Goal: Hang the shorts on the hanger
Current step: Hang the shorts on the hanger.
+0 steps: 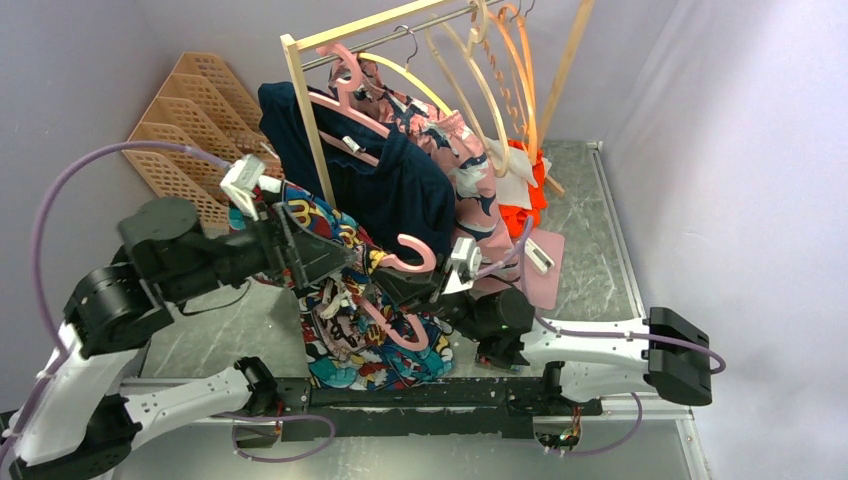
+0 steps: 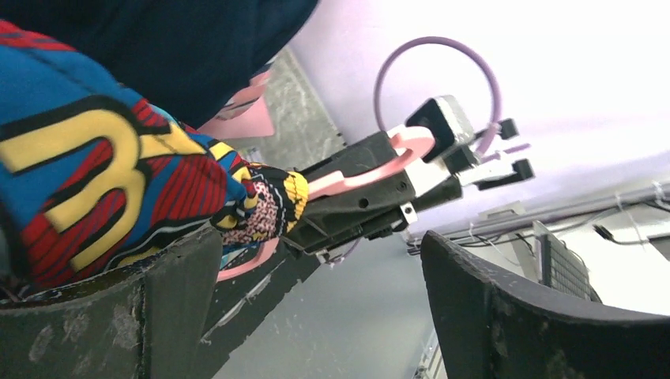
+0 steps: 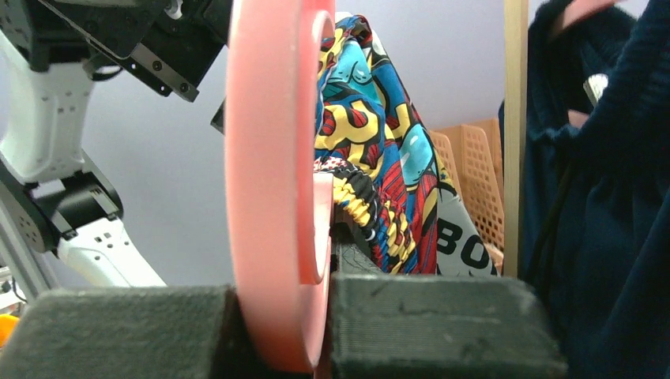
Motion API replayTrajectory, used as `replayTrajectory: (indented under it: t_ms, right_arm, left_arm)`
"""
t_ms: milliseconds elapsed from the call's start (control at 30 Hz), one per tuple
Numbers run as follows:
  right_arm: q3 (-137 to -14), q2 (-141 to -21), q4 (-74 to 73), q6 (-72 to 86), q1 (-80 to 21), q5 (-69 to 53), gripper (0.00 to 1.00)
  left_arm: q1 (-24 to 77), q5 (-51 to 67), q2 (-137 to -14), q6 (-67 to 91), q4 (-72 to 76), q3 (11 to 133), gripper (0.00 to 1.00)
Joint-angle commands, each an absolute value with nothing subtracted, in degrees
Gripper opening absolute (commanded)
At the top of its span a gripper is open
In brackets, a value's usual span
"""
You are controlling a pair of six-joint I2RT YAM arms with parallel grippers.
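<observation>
The comic-print shorts (image 1: 345, 320) hang draped between the two arms and reach down to the table. In the left wrist view the shorts (image 2: 103, 174) lie against the outer left finger (image 2: 158, 316). My left gripper (image 1: 318, 262) is open, and the gap between its jaws (image 2: 320, 260) holds nothing. My right gripper (image 1: 400, 285) is shut on the pale-pink hanger (image 1: 410, 262) near its neck, with the hook up. The right wrist view shows the hanger (image 3: 272, 181) edge-on, clamped between the pads (image 3: 442, 324), with the shorts (image 3: 379, 158) just behind it.
A wooden rack (image 1: 310, 130) at the back carries a navy garment (image 1: 400, 185), a pink patterned garment (image 1: 465, 160), cream hangers (image 1: 470, 90) and orange hangers (image 1: 525, 80). Orange baskets (image 1: 195, 110) lean at the back left. A pink cloth (image 1: 545, 265) and an orange cloth (image 1: 520, 195) lie right of the rack.
</observation>
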State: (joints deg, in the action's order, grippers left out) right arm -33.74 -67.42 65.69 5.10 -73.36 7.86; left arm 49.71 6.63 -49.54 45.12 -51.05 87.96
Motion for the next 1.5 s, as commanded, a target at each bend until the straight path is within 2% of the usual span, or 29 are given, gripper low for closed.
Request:
replayTrajectory:
  t_ms: [0, 200, 467, 667, 867, 1000, 1233, 1467]
  right_arm:
    - [-36.95, -62.72, 68.73, 2.93, -73.30, 4.38, 0.00]
    - [-42.02, -54.93, 53.32, -2.73, -73.22, 0.76, 0.00]
    - [-67.03, -49.00, 23.98, -9.94, -73.26, -11.26, 0.00]
    - [-61.47, -42.83, 23.35, -9.66, -73.26, -5.24, 0.00]
    - [-72.79, -42.94, 16.22, -8.47, -73.28, -12.59, 0.00]
    - [-68.66, -40.91, 12.07, -8.83, -73.24, -7.39, 0.00]
    - [-58.73, -35.27, 8.31, -5.68, -73.29, -1.89, 0.00]
    - [-53.59, -32.55, 7.31, -3.46, -73.29, 0.79, 0.00]
  left_arm:
    - [49.90, 10.83, -43.95, 41.42, -43.06, 89.38, 0.99]
    - [49.83, 14.06, -34.86, 33.23, -31.46, 89.25, 0.99]
    - [49.84, 6.32, -32.36, 23.25, -33.62, 95.74, 0.99]
    - [49.88, 4.08, -30.23, 17.86, -33.87, 90.72, 0.99]
    - [49.84, 4.20, -33.19, 14.62, -36.31, 94.27, 0.99]
    - [49.84, 2.88, -33.21, 13.60, -37.31, 95.54, 0.99]
    - [49.90, 1.21, -29.38, 13.97, -37.09, 90.70, 0.99]
    - [49.89, 8.38, -30.93, 14.62, -35.03, 84.33, 0.80]
